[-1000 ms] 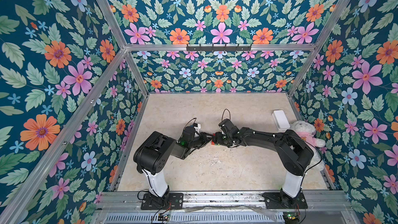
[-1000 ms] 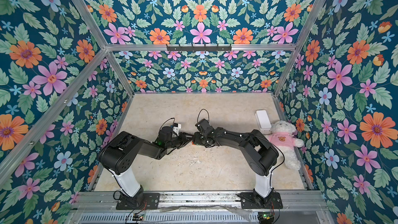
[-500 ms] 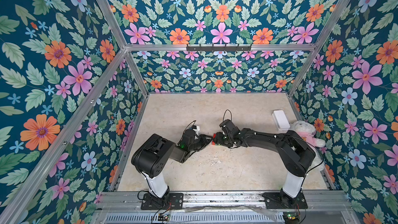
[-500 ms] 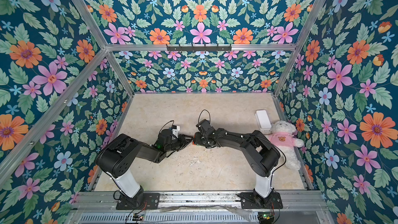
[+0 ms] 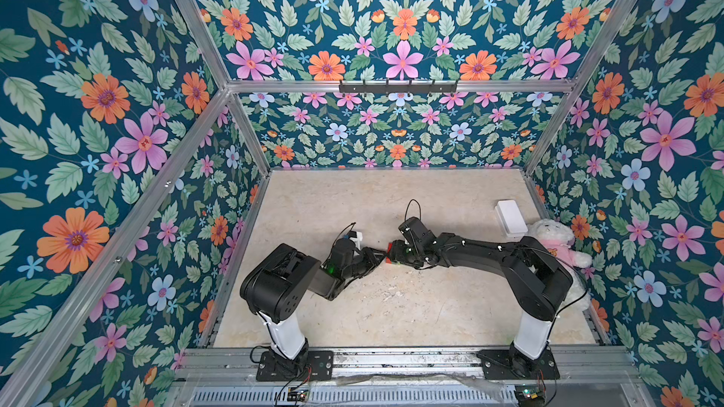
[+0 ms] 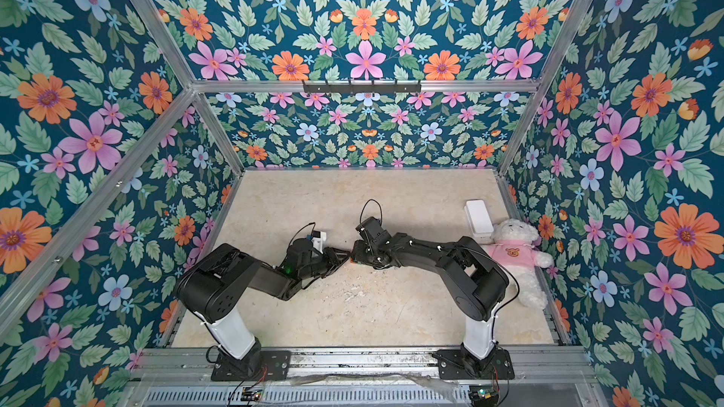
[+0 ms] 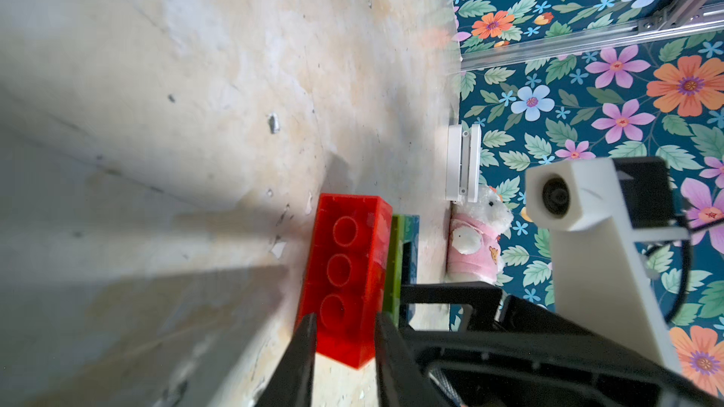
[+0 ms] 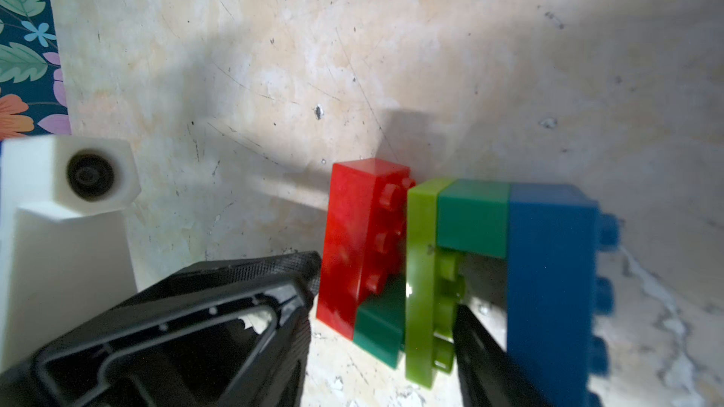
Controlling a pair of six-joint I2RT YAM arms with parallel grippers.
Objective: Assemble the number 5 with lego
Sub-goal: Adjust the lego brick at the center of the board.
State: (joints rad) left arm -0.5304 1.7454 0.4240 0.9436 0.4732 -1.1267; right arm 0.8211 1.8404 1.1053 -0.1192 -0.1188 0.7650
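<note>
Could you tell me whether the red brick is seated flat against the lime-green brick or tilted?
Tilted: the red brick leans toward the lime-green brick at one end; a dark-green brick holds them apart at the other.

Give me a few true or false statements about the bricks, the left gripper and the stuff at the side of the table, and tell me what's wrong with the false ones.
1. The red brick sits between the fingers of the left gripper. True.
2. The blue brick touches the red brick. False: a lime brick and dark green bricks lie between them.
3. The stuffed toy wears blue. False: it wears pink.
4. The white box lies right beside the stuffed toy. True.
</note>
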